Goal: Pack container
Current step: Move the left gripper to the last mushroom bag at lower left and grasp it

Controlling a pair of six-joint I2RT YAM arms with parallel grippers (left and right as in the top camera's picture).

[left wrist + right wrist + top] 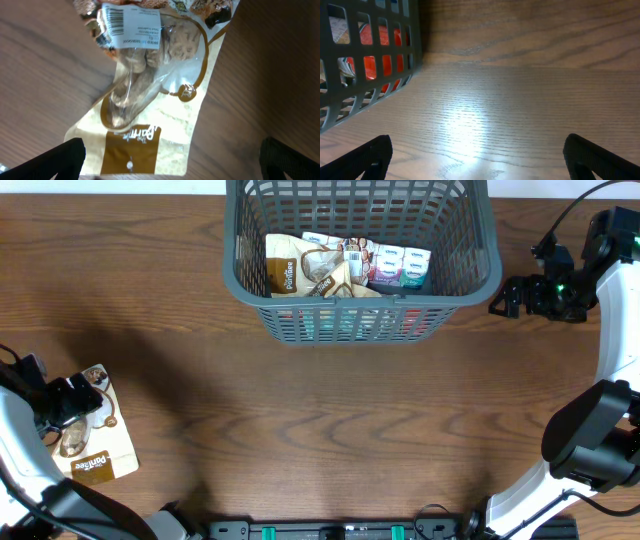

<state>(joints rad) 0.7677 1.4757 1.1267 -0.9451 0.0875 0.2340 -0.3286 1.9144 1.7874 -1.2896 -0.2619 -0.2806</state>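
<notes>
The dark grey mesh container stands at the top centre of the table with several packets inside, among them a brown-and-cream snack pouch and pink-blue packets. Its corner shows in the right wrist view. Another brown-and-cream snack pouch with a clear window lies flat at the left edge; it fills the left wrist view. My left gripper hovers over it, open, fingers either side. My right gripper is open and empty just right of the container.
Bare wood tabletop lies between the container and the front edge. Arm bases and a black rail sit along the front edge.
</notes>
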